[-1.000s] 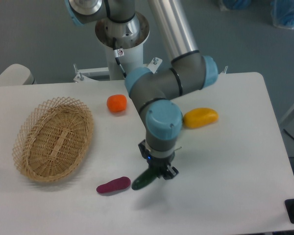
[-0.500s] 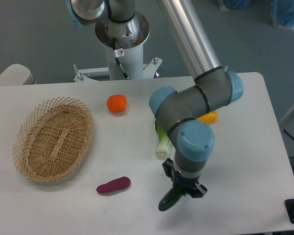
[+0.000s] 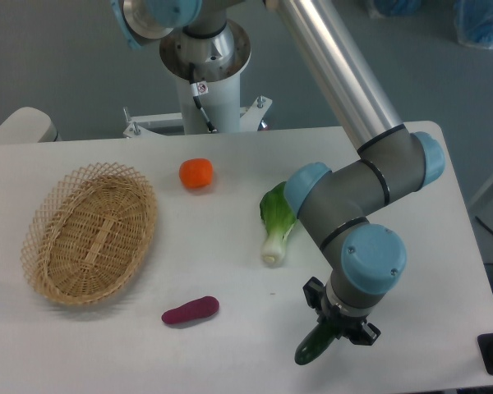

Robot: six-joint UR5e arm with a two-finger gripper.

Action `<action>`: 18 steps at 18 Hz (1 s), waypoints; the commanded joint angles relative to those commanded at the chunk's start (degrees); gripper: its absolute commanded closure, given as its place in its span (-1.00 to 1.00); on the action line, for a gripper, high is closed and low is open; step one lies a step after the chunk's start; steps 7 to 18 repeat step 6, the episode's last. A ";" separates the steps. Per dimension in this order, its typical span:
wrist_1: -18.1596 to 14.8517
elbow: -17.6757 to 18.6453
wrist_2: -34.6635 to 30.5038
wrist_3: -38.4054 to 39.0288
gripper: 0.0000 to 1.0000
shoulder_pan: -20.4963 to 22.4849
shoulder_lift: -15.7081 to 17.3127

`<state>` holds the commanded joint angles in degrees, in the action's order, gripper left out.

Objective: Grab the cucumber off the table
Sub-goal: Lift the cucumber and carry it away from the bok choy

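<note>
You've got the cucumber (image 3: 314,345) clamped in the gripper (image 3: 338,327), fingers closed on its upper end, rest of it hanging down-left toward the front edge of the table (image 3: 427,271). Can't tell for sure if the tip is clear of the tabletop or just skimming it; the view is top-down-ish and there's no clear shadow gap.

Risks from here:
- Grip is near one end, not mid-body, so the long free end can swing or pivot in the fingers if you move fast. The glossy skin makes a slip more likely.
- It's near the front edge. If it drops, it could roll off the table.
- If the low end is touching, a sideways move will drag it and lever it out of the grip. Go up before going anywhere.

Vs 0.5 s ago: arm has swung further right and a bit toward the front, the cucumber going with it at abt the same tilt, so the grip looks to be holding. The bok choy (image 3: 276,223) is now fully in view, before it was partly behind the arm. The yellow item seen earlier by the elbow is now hidden behind the arm. Orange fruit (image 3: 196,173), wicker basket (image 3: 89,233) and purple sweet potato (image 3: 191,310) haven't moved, all well apart from the gripper.
</note>
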<state>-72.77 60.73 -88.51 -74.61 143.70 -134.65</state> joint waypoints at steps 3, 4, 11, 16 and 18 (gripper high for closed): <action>0.18 0.44 -0.17 -1.50 0.69 0.09 0.00; 0.18 0.52 -0.09 -1.77 0.69 0.18 0.00; 0.26 0.70 -0.09 -1.86 0.68 0.18 0.09; 0.26 0.70 -0.09 -1.86 0.68 0.18 0.09; 0.26 0.70 -0.09 -1.86 0.68 0.18 0.09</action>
